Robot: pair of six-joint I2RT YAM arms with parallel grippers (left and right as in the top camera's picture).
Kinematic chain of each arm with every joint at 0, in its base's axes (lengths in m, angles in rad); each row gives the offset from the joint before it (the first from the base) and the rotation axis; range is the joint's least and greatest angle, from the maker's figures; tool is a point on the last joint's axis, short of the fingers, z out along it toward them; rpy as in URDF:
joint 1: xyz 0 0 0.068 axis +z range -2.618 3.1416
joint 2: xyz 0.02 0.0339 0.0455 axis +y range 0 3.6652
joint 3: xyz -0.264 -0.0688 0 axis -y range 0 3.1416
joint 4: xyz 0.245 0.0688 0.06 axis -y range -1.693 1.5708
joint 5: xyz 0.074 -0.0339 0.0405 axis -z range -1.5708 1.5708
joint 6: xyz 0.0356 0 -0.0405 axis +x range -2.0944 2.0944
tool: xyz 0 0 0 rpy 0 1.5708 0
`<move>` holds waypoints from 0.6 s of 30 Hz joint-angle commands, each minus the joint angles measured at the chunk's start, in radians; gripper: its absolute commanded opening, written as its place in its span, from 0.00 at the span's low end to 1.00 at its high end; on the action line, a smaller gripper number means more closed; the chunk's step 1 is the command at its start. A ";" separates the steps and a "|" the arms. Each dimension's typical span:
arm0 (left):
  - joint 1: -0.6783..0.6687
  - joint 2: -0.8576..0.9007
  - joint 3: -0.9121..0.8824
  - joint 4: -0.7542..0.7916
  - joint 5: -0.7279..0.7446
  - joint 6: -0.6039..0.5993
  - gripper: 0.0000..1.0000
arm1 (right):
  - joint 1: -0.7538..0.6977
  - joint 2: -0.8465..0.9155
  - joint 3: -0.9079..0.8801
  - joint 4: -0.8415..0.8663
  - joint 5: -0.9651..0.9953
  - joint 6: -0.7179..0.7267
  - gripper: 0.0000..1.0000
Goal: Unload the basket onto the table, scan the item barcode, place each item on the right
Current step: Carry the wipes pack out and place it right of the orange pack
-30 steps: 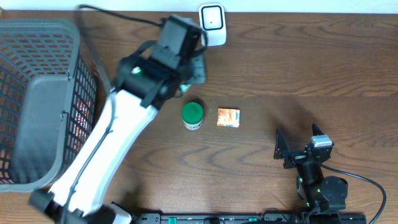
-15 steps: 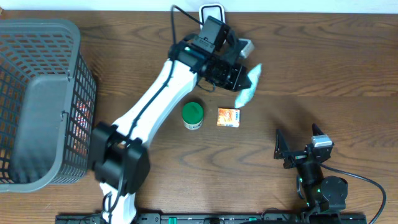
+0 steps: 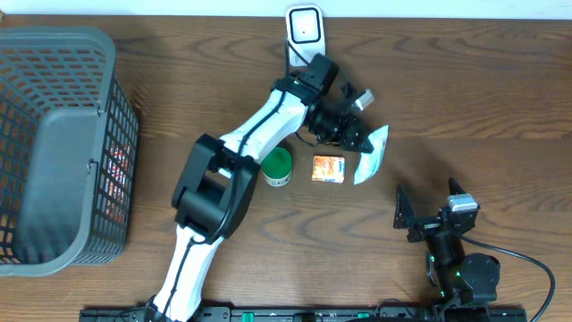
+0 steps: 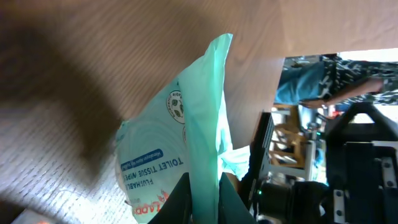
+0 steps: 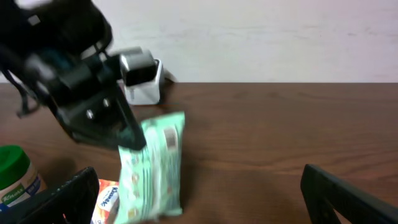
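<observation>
- Overhead: my left gripper (image 3: 364,136) sits just past the centre of the table (image 3: 465,80) toward 1 o'clock. It is pinched shut on the top edge of the pale green wipes pack (image 3: 372,154).
- The pack hangs toward 6 o'clock from the fingers, just beside the orange box (image 3: 328,168) at its 3 o'clock.
- The green-lidded jar (image 3: 277,166) stands at the box's 9 o'clock. The scanner (image 3: 304,31) is at the table's 12 o'clock edge and the basket (image 3: 54,143) at 9 o'clock.
- My right gripper (image 3: 433,215) rests at 5 o'clock, spread wide and holding nothing.
- Left wrist: the left gripper (image 4: 204,198) squeezes the wipes pack (image 4: 177,143) at the bottom of the frame, printed face to 9 o'clock.
- Right wrist: the right gripper (image 5: 198,180) has its fingers (image 5: 68,196) far apart at 8 and 4 o'clock.
- The wipes pack (image 5: 155,165) hangs below the left gripper (image 5: 129,138). I cannot tell whether its lower end touches the wood.
- The scanner (image 5: 142,78) stands behind it.
</observation>
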 commanded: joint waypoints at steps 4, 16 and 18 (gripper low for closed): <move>0.003 0.036 -0.002 0.021 0.080 0.017 0.10 | 0.007 -0.005 -0.003 -0.002 0.005 -0.010 0.99; 0.070 0.016 0.047 0.048 -0.069 -0.127 0.99 | 0.007 -0.004 -0.003 -0.002 0.005 -0.010 0.99; 0.081 -0.015 0.058 0.037 -0.097 -0.128 0.99 | 0.007 -0.004 -0.003 -0.002 0.005 -0.010 0.99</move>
